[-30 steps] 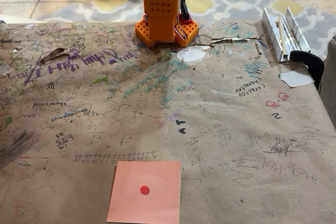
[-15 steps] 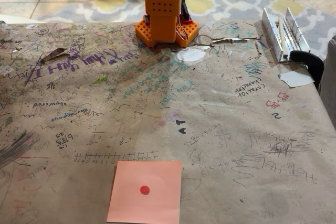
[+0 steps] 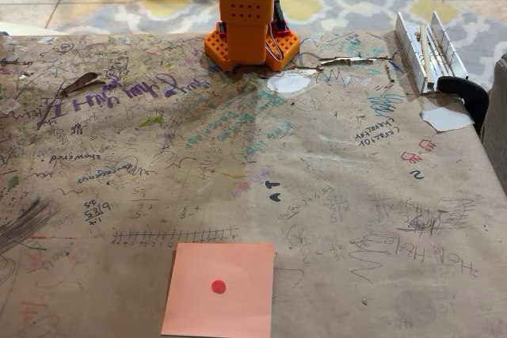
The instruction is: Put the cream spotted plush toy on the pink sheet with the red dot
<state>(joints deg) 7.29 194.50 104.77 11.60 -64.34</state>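
Note:
The pink sheet (image 3: 219, 289) lies flat near the table's front edge, a little left of the middle, with nothing on it. Its red dot (image 3: 219, 286) sits at its centre. The cream spotted plush toy is out of view. The orange arm's base (image 3: 250, 21) stands at the table's far edge, and the arm's upper part runs out of the top of the picture.
The table is covered in brown paper (image 3: 317, 195) full of scribbles. A white metal rail with a black clamp (image 3: 444, 61) is fixed at the far right corner. White paper scraps (image 3: 289, 82) lie near the base and by the clamp (image 3: 445, 119).
The arm's shoulder above the base has shifted slightly to the right. The sheet has stayed where it was.

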